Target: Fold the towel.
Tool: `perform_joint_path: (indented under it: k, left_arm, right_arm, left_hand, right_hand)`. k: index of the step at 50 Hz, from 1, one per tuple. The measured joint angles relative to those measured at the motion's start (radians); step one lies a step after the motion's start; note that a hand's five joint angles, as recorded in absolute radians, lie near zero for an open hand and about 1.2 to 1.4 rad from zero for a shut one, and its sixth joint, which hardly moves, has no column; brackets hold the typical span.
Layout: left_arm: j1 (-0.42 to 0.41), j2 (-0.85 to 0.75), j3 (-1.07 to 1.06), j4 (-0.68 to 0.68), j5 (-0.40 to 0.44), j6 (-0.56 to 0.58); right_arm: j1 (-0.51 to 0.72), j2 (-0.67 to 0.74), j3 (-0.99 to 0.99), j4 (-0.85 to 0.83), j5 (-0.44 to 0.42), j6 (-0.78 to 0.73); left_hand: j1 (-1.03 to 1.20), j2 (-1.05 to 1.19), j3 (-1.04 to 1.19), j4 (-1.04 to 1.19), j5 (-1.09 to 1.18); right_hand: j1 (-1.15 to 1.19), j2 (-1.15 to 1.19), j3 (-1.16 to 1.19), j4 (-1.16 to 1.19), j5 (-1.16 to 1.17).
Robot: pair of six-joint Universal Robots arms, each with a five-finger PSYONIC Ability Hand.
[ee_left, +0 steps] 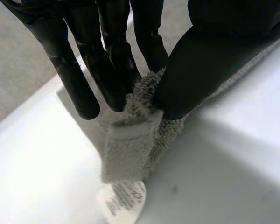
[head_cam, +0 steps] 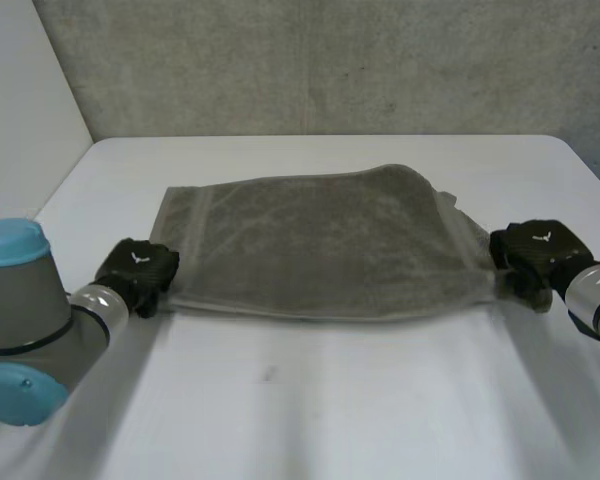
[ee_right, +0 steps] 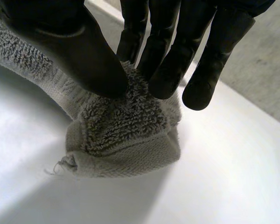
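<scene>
A grey towel (head_cam: 320,245) lies spread across the white table (head_cam: 310,400), its far right part slightly rumpled. My left hand (head_cam: 135,272) is at the towel's near left corner. In the left wrist view its fingers (ee_left: 112,60) and thumb pinch that corner of the towel (ee_left: 130,144), with a white label hanging below the corner. My right hand (head_cam: 530,255) is at the near right corner. In the right wrist view its thumb and fingers (ee_right: 172,60) pinch the bunched corner of the towel (ee_right: 121,140), lifted a little off the table.
The table's far edge (head_cam: 320,138) meets a grey wall behind the towel. A pale wall runs along the table's left side. Bare table surface lies in front of the towel.
</scene>
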Motion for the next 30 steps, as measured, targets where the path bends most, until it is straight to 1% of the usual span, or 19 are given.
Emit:
perform_joint_path:
  k: [7, 10, 12, 17, 24, 28, 30]
  left_arm:
    - [0.006, 0.157, -0.048, -0.01, -0.005, -0.028]
    - [0.011, 0.24, -0.074, -0.023, -0.005, -0.046]
    - [0.016, 0.314, -0.098, -0.038, -0.004, -0.059]
    - [0.024, 0.463, -0.15, -0.089, 0.0, -0.07]
    - [0.031, 0.663, -0.213, -0.229, 0.017, -0.065]
    - [0.031, 0.721, -0.239, -0.284, 0.045, -0.063]
    - [0.032, 0.732, -0.249, -0.295, 0.06, -0.062]
  right_arm:
    - [0.004, -0.121, -0.007, 0.053, 0.008, 0.005]
    - [0.003, -0.178, -0.015, 0.124, 0.008, 0.002]
    - [0.002, -0.222, -0.028, 0.208, 0.004, -0.003]
    - [-0.004, -0.282, -0.048, 0.371, 0.002, -0.035]
    - [-0.028, -0.363, -0.042, 0.619, 0.005, -0.195]
    - [-0.054, -0.4, -0.036, 0.747, -0.005, -0.282]
    - [-0.065, -0.41, -0.035, 0.784, -0.014, -0.312]
  left_hand:
    - [0.0, 0.002, 0.003, 0.003, 0.003]
    - [0.0, 0.002, 0.003, 0.003, 0.003]
    - [0.0, 0.003, 0.003, 0.003, 0.003]
    - [0.0, 0.003, 0.003, 0.003, 0.003]
    - [0.0, 0.003, 0.004, 0.003, 0.004]
    - [0.0, 0.003, 0.004, 0.003, 0.004]
    - [0.0, 0.003, 0.004, 0.003, 0.004]
  right_hand:
    - [0.0, 0.0, 0.0, 0.0, 0.0]
    - [0.0, 0.0, 0.0, 0.0, 0.0]
    - [0.0, 0.0, 0.0, 0.0, 0.0]
    - [0.0, 0.0, 0.0, 0.0, 0.0]
    - [0.0, 0.0, 0.0, 0.0, 0.0]
    - [0.0, 0.0, 0.0, 0.0, 0.0]
    - [0.0, 0.0, 0.0, 0.0, 0.0]
